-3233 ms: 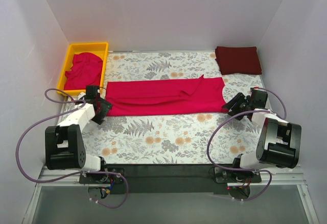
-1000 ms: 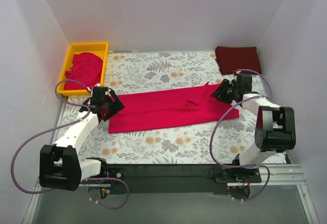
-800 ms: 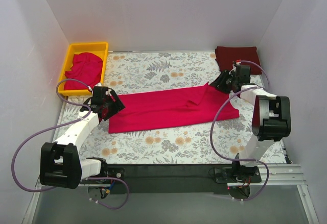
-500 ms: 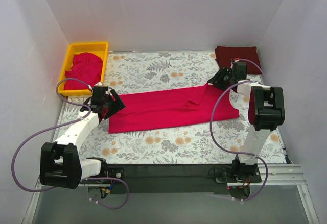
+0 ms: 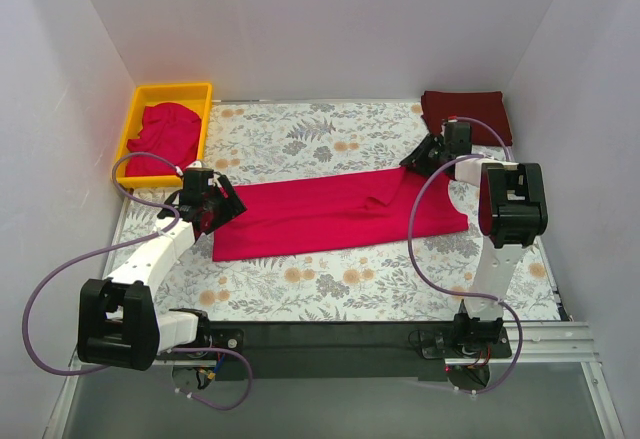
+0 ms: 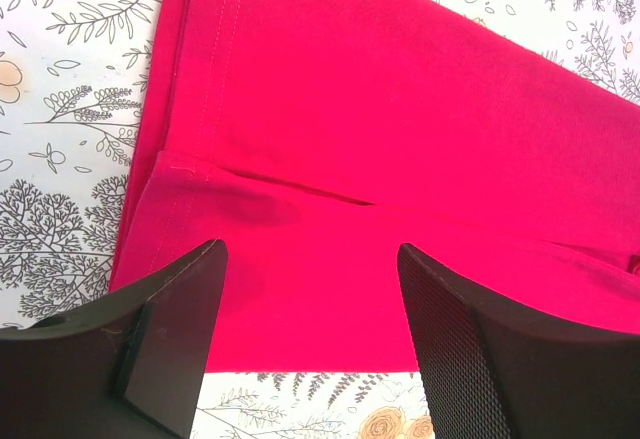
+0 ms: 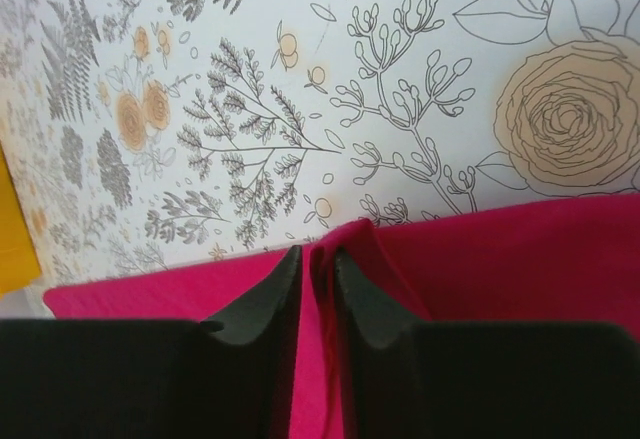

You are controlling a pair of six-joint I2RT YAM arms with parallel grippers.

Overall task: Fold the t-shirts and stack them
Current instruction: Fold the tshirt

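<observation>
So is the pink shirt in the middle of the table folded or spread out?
Folded: the pink shirt lies as a long narrow band, and the left wrist view shows one layer's edge lying over another.

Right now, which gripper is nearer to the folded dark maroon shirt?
Right. The right gripper sits just left of the maroon shirt, pinching the pink shirt at its far right corner. The left gripper hovers open over that shirt's opposite, left end.

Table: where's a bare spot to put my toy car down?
Biggest bare table patch: between the folded pink t-shirt and the near edge. Another: behind it, between the yellow tray and the maroon t-shirt. Crowded: the shirt's ends, where the left gripper and right gripper sit.
</observation>
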